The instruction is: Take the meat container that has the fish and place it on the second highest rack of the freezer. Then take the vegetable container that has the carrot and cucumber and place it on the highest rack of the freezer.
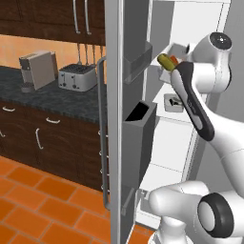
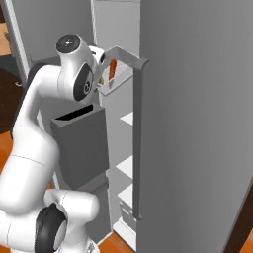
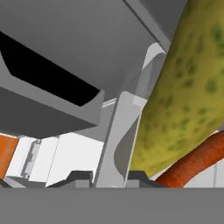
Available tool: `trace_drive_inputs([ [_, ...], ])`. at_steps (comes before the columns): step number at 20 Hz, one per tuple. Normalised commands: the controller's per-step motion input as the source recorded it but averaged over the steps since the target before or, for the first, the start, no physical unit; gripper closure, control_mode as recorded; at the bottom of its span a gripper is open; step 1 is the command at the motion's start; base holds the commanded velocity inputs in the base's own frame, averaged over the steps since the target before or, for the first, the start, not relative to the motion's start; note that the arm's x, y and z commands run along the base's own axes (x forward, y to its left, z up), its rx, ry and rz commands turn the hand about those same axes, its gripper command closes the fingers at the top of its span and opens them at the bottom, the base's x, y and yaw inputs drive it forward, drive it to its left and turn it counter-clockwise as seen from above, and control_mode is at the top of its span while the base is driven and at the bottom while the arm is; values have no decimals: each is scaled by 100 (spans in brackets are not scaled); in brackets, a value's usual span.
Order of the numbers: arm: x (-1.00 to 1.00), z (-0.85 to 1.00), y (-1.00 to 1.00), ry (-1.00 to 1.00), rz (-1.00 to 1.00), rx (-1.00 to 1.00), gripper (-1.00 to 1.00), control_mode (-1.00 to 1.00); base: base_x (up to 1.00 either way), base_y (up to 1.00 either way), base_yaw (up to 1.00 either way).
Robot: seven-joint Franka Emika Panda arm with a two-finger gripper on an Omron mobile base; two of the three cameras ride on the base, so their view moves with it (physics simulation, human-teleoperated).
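The vegetable container [image 1: 175, 49] is a shallow grey tray held up high at the open freezer, tilted. A mottled green cucumber [image 3: 188, 87] and an orange carrot [image 3: 194, 162] lie in it, and both also show as the cucumber [image 1: 165, 59] and carrot [image 2: 112, 72] from the base. My gripper [image 3: 109, 178] is shut on the container's grey wall [image 3: 122, 135], one dark fingertip [image 3: 75, 178] on each side. Lower down, the meat container [image 1: 172, 103] sits on a white rack with something dark inside; the fish itself is too small to make out.
The freezer door [image 1: 114, 119] stands open on the left, carrying a dark open bin [image 1: 139, 119] and a higher bin [image 1: 138, 59]. The other door's edge and handle [image 2: 138, 138] are close on the right. A toaster [image 1: 76, 77] and coffee machine [image 1: 37, 69] stand on the dark counter.
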Motion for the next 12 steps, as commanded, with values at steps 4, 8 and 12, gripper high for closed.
trace_drive_inputs([
  [4, -10, 25, -17, -1, 7, -7, 100, -100, 0, 0, 0],
  [8, 10, 29, -28, -4, 0, 0, 100, -100, 0, 0, 0],
  [12, 50, 11, -16, 1, 0, 0, 100, -100, 0, 0, 0],
])
